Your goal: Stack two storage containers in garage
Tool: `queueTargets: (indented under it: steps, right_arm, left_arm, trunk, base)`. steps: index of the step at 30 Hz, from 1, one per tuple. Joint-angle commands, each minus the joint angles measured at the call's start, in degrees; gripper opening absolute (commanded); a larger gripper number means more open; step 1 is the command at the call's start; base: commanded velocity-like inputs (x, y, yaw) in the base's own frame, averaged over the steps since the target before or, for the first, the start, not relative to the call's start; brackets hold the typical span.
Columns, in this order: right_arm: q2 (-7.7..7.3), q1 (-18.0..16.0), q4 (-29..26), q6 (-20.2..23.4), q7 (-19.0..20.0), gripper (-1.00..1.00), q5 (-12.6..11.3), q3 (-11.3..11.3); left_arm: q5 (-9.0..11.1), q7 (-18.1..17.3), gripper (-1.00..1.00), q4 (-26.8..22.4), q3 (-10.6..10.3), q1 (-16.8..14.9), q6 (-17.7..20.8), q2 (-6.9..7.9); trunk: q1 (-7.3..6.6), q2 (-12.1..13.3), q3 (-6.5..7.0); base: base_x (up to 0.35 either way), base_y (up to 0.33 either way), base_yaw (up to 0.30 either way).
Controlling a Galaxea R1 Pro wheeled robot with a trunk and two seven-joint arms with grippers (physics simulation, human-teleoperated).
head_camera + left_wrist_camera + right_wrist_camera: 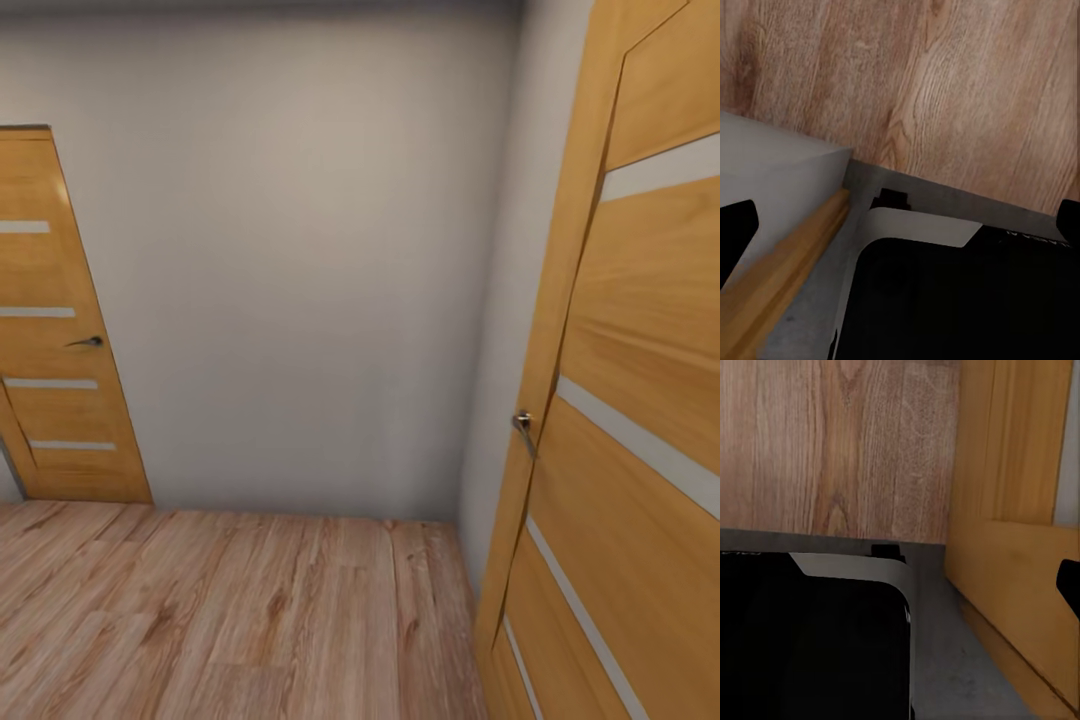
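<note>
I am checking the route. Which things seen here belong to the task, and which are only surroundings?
Belonging to the task: none; no storage container appears here.

Only surroundings: wood-plank floor, white wall, left door, right door, door handle.

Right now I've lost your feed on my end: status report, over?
Grippers: state unreadable. In hallway: wood floor. No containers seen. Open striped door close on right, closed door ahead left.

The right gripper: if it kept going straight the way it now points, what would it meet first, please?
Probably the robot's own black base, which lies right below along the right wrist view, with the wood-plank floor past it. The wooden door stands to one side, seemingly off that line. Depth is hard to judge.
</note>
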Motion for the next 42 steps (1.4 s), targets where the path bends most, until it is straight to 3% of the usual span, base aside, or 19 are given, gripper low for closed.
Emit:
queueTargets:
  steps: [1,30,42]
  right_arm:
    - [0.01,-0.1,0.2,-0.3,-0.1,1.00,-0.4,0.5]
    - [0.01,-0.1,0.2,-0.3,-0.1,1.00,-0.4,0.5]
    - [0.01,-0.1,0.2,-0.3,-0.1,1.00,-0.3,0.5]
  left_arm:
    - [0.4,0.1,1.00,0.0,-0.5,0.0,-0.1,-0.01]
    - [0.5,0.2,1.00,0.0,-0.4,0.0,-0.1,-0.02]
    - [0.5,0.1,1.00,0.0,-0.4,0.0,-0.1,0.13]
  trunk:
    - [0.04,-0.1,-0.09]
    - [0.04,-0.1,-0.09]
    - [0.04,-0.1,-0.09]
  base:
    - [0.316,0.000,0.000]
    - [0.041,0.000,0.000]
    - [0.260,-0.067,0.000]
